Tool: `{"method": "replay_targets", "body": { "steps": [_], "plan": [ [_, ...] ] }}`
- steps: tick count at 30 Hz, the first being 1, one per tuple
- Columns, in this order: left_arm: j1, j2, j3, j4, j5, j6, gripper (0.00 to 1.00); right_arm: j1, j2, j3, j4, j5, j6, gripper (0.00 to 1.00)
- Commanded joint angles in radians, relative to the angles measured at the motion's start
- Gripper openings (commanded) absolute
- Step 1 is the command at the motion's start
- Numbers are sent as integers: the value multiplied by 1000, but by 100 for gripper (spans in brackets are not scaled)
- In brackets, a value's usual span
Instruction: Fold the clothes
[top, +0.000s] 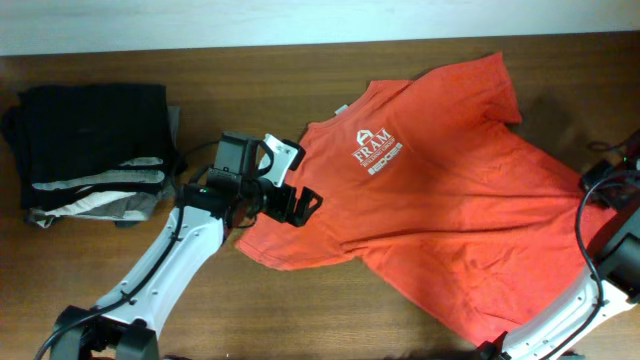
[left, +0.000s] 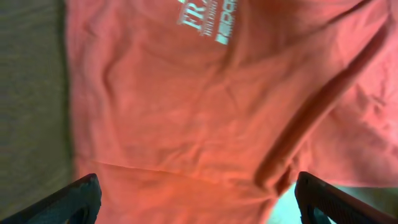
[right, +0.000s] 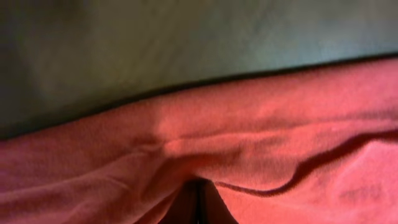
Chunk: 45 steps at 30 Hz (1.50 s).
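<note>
**A:** Orange-red T-shirt (top: 440, 200) lies spread on the table (top: 330, 320), chest logo (top: 377, 152) up, wrinkled, both sleeves out. We count no fold made yet.

**B:** Agreed. Left claw (top: 300, 205) hovers with jaws spread wide and nothing between them. The near sleeve and side of the shirt lie directly beneath it and run out ahead of it toward the logo.

**A:** Right claw (top: 600, 186)?

**B:** Pressed together. In its wrist view we see cloth bunching into the closed tips, so we judge it pinches the shirt's edge. Bare table lies beyond it.

**A:** Folded pile (top: 90, 150) of black and grey-white garments sits well to the left of the left claw, apart from the shirt.

**B:** Our judgement: the task is at its start. Left to do: sleeves in, sides over, body halved.
</note>
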Motion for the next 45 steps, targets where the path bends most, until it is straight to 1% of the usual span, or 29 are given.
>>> {"method": "replay_targets", "body": {
  "steps": [1,6,8,9,11,13,15,16,17,19,20,21,22,23,24,25,28,30,33,35,39,41,43,45],
  "plan": [
    [-8,1,17,23,-68,21,99,27,80,-27,79,0,-38,4],
    [-8,6,16,83,-66,20,99,46,92,-26,182,-4,-59,4],
    [-8,6,16,103,-66,19,99,53,91,-4,185,-35,-59,12],
    [-8,6,16,122,-55,19,99,55,90,20,172,-80,-59,18],
    [-8,6,16,148,-49,19,99,55,77,100,112,-169,-59,28],
    [-8,6,16,175,-47,20,99,55,60,204,31,-198,-58,38],
    [-8,6,16,217,-47,20,99,60,47,326,-77,-200,-59,44],
    [-8,6,16,245,-42,20,94,64,42,401,-144,-200,-64,47],
    [-8,6,16,272,-39,20,75,65,40,466,-203,-200,-66,49],
    [-8,10,16,340,-44,20,24,69,38,589,-316,-201,-66,58],
    [-8,13,17,373,-56,20,2,71,38,647,-372,-201,-65,64],
    [-8,16,18,400,-68,20,0,72,38,708,-431,-201,-65,71],
    [-8,20,19,419,-76,19,0,72,38,752,-475,-209,-65,77],
    [-8,30,24,439,-75,19,0,72,38,789,-512,-217,-65,80],
    [-8,45,32,451,-74,18,0,72,38,825,-551,-220,-64,88],
    [-10,64,44,452,-74,15,0,72,38,847,-579,-220,-62,99],
    [-15,160,130,397,-74,16,0,72,38,864,-636,-220,-62,99],
    [-21,234,229,312,-74,17,0,72,39,863,-672,-219,-62,99],
    [-40,354,446,136,-74,27,0,72,39,863,-676,-219,-62,99],
    [-61,431,618,11,-75,68,0,72,39,863,-676,-219,-62,99],
    [-103,563,908,-164,-111,119,0,71,39,863,-676,-219,-62,99],
    [-122,630,1011,-209,-159,145,0,71,39,863,-676,-219,-62,99],
    [-132,686,1062,-208,-198,147,0,71,39,863,-676,-219,-62,99],
    [-132,735,1077,-201,-202,147,0,71,39,863,-676,-219,-62,99]
  ]
}}
